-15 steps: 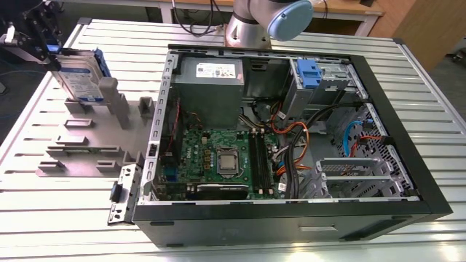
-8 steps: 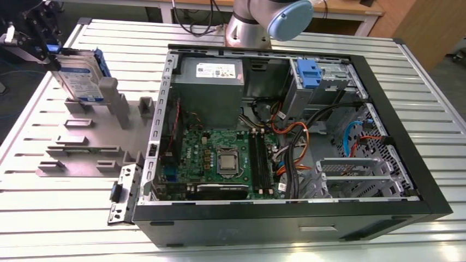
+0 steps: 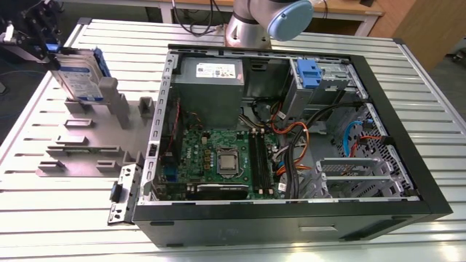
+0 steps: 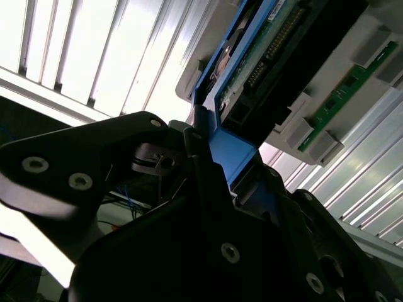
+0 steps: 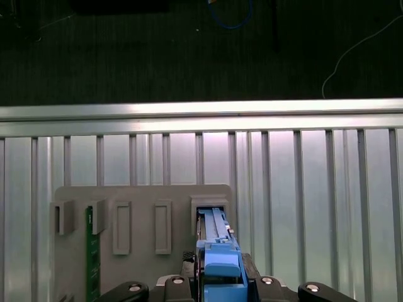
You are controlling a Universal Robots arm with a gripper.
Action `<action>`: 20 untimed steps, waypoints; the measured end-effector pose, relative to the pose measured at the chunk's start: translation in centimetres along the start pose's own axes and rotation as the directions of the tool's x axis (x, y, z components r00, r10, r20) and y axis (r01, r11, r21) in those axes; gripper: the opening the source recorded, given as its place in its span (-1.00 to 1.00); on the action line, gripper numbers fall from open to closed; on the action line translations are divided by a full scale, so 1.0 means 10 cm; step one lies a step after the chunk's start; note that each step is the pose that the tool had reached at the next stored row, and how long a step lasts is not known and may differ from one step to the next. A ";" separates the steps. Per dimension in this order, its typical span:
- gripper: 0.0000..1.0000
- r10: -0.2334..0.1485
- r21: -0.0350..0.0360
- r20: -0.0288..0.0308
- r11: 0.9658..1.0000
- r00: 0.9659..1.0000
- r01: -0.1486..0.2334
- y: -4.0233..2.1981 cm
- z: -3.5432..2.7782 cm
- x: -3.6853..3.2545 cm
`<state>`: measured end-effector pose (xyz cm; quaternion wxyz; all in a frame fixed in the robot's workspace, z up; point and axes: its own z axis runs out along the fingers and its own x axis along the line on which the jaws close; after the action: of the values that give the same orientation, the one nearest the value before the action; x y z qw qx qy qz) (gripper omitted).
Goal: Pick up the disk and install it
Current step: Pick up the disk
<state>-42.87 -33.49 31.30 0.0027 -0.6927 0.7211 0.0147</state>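
The disk point(image 3: 77, 75) is a silver drive with a blue-and-white label and blue rails. It stands on edge, tilted, at the exterior view's upper left, its lower end at a slot of the grey holder block point(image 3: 91, 144). My gripper point(image 3: 51, 48) grips its upper end, shut on the blue rail. In the first wrist view the blue carrier point(image 5: 220, 261) sits between the fingers above the holder's slot point(image 5: 211, 207). The second wrist view shows a black finger point(image 4: 201, 157) pressed against the blue rail, with the disk's connector end point(image 4: 277, 56) beyond it.
The open black computer case point(image 3: 429, 191) lies on the slatted metal table point(image 3: 65, 218), to the exterior view's right of the holder. Inside are a grey power supply point(image 3: 211, 82), the motherboard point(image 3: 226, 158), cables and a bay with a blue bracket point(image 3: 309, 73). A green board point(image 5: 92, 251) stands in the holder.
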 end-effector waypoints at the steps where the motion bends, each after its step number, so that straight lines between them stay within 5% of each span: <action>1: -0.26 0.000 0.000 0.000 1.000 1.000 0.000 0.000 -0.008 0.000; 20: -0.26 0.000 0.000 0.001 1.000 1.000 0.000 0.003 -0.155 -0.004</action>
<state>-42.87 -33.49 32.85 0.0030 -0.6927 0.7211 0.0150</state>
